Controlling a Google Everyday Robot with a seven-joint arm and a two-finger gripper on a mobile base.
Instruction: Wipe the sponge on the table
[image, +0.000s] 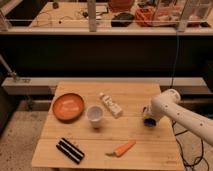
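Note:
The light wooden table (135, 97) fills the middle of the camera view. My white arm reaches in from the right, and its gripper (148, 119) points down at the table's right side. A small dark blue sponge (149, 122) sits at the gripper's tip, pressed against the planks. The gripper is shut on it and covers most of it.
On the table are an orange bowl (68, 106) at the left, a white cup (95, 114), a white tube-like item (110, 105), a carrot (122, 148) near the front, and a black block with white stripes (70, 150) at the front left. A dark cluttered workbench (115, 20) stands behind.

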